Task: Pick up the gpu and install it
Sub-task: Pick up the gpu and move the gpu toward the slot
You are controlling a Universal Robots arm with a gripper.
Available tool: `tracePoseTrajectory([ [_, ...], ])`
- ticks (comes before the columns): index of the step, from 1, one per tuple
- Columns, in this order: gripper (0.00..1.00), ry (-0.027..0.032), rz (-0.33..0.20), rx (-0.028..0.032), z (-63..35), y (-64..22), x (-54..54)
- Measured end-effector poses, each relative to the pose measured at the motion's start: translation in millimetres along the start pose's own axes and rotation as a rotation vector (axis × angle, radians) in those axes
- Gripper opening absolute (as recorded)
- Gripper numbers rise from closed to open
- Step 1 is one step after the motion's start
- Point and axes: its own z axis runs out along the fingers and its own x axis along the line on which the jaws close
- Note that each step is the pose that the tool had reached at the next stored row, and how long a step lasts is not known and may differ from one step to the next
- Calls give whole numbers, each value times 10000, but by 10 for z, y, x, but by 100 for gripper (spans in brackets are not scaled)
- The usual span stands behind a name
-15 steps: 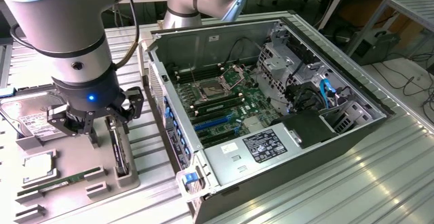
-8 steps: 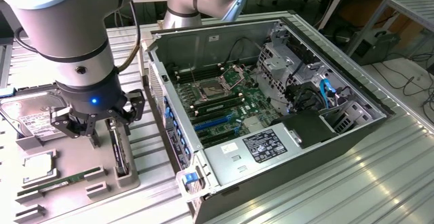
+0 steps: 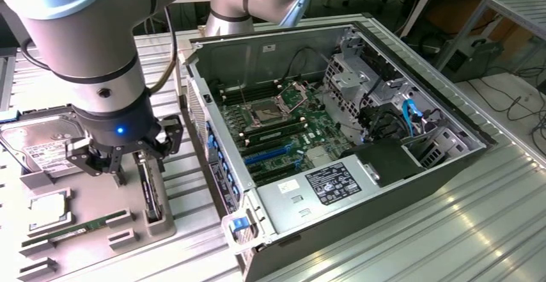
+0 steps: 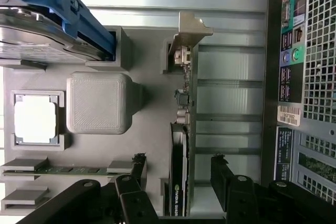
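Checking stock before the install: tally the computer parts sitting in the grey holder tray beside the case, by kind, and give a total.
gpu: 1
hard drive: 1
CPU: 1
RAM stick: 1
Total: 4

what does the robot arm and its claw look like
The arm is built of thick silver-grey tubes with light blue joint caps and a black ring. A black cable runs beside it. The wrist end is black with a small blue light. The claw is black too, made of jointed links.
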Motion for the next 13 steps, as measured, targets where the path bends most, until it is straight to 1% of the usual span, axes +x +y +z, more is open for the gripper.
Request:
tracePoseTrajectory([
  [11, 61, 1, 9, 3, 65, -4, -13],
  [12, 61, 1, 10, 14, 75, -5, -13],
  [13, 61, 1, 10, 43, 85, -5, -13],
])
